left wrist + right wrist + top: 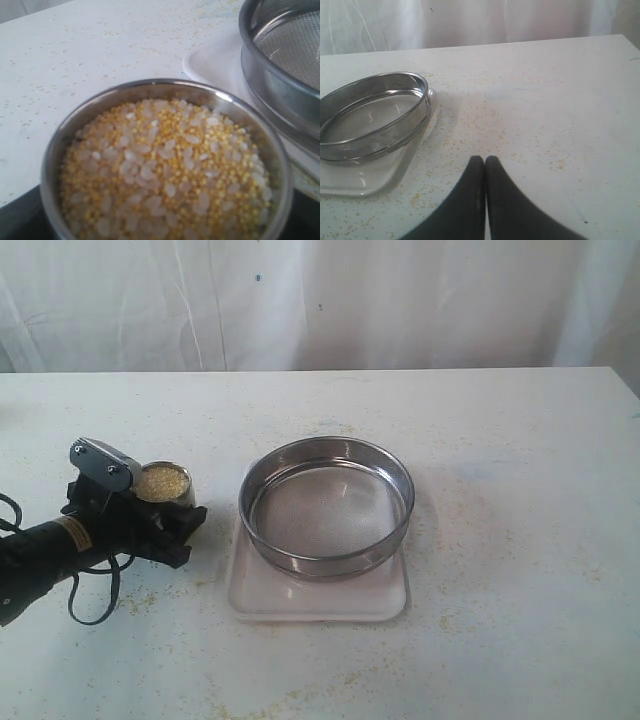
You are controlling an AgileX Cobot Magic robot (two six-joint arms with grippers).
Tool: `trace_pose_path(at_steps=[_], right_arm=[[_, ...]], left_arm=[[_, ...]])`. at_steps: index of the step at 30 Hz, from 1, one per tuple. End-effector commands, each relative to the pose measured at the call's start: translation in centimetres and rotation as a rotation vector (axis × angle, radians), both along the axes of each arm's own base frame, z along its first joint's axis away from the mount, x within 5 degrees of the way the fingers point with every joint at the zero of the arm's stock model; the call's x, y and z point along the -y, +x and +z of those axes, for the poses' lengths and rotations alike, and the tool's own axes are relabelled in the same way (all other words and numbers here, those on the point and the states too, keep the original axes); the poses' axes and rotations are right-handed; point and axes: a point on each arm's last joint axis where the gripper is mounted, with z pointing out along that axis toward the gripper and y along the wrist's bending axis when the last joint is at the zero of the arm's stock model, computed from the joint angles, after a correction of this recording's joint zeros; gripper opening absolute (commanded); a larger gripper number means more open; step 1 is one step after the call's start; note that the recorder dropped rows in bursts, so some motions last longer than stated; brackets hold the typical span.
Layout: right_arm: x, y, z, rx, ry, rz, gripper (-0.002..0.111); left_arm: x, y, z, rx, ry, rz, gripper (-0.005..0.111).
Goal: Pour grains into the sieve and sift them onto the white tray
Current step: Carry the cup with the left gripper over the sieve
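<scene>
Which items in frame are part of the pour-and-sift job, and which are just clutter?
Job: grains in the steel cup; sieve sitting on the white tray; left gripper closed on the cup; right gripper, shut, holding nothing.
Lying about: stray yellowish specks scattered over the table; white curtain behind.

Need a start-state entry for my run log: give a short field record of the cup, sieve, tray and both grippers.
cup: steel, upright, left of the white tray in the exterior view
grains: yellow and whitish mix, in the cup; none in the sieve
sieve: resting on the white tray, mesh bare
left gripper: at the cup; gripping it
right gripper: shut, empty, over the table
pour: not yet begun
</scene>
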Motion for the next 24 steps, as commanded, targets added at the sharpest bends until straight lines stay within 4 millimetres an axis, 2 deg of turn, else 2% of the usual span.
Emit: trace_pose_path(at_steps=[1, 11, 24], right_arm=[[0.0, 0.0, -0.2, 0.004, 0.007, -0.005, 0.0], [0.0, 0.0, -0.2, 0.004, 0.007, -0.005, 0.0], [0.0, 0.0, -0.2, 0.004, 0.007, -0.005, 0.0]], left_arm=[[0.4, 0.0, 1.6, 0.054, -0.021, -0.015, 0.0], [0.5, 0.0, 2.7, 0.082, -0.027, -0.038, 0.0], [2.7, -0.2, 7.2, 0.081, 0.07, -0.089, 0.0]])
